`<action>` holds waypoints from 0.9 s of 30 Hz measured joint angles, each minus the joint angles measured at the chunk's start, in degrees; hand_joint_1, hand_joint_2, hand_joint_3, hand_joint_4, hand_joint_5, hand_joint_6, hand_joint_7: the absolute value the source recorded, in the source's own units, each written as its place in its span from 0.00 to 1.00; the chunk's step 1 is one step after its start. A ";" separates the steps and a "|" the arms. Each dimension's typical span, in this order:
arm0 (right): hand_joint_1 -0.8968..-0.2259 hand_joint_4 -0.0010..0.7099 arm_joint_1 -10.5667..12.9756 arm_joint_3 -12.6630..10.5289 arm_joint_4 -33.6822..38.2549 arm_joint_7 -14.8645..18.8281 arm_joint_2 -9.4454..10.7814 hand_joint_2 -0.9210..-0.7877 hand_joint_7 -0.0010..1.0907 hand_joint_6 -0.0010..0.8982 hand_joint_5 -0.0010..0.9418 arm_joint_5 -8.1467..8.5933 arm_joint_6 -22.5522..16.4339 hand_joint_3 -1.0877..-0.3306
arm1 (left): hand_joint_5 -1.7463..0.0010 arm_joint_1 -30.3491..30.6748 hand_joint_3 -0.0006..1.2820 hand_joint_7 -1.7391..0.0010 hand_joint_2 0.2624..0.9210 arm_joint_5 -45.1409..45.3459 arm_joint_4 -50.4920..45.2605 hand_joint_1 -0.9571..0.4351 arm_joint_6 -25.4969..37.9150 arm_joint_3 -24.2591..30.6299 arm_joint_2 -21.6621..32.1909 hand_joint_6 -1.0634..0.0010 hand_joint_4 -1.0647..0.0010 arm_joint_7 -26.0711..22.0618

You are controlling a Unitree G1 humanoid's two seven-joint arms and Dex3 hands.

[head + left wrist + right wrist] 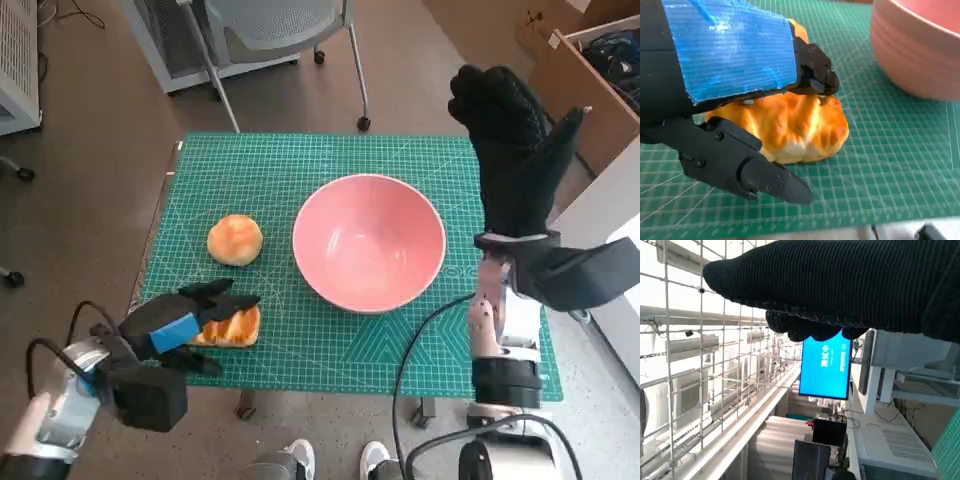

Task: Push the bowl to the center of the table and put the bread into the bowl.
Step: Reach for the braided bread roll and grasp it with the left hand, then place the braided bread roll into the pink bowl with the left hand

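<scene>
Two bread pieces beside pink bowl [368, 242] near table [300, 160] center: round bun [235, 240] loose, loaf [790, 125] clasped under left robot hand [185, 322], apparently for lifting; right robot hand [510, 150] raised clear, fingers together, thumb apart.

The only writing is on a blue screen [825, 367] seen in the right wrist view, in the room behind the gloved hand. It carries some white characters, but they are too small and blurred to read. The green cutting mat [400, 350] on the table has only printed grid lines and diagonal lines; no numbers or words on it can be made out in the head view or the left wrist view.
</scene>
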 measured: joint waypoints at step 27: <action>0.40 0.39 0.88 0.07 -0.53 -0.23 -0.22 0.00 0.38 0.18 0.00 -0.16 -0.26 0.53 | 0.33 -3.64 0.03 0.38 0.99 -11.89 -17.92 0.69 8.15 7.09 1.58 0.35 0.33 -5.94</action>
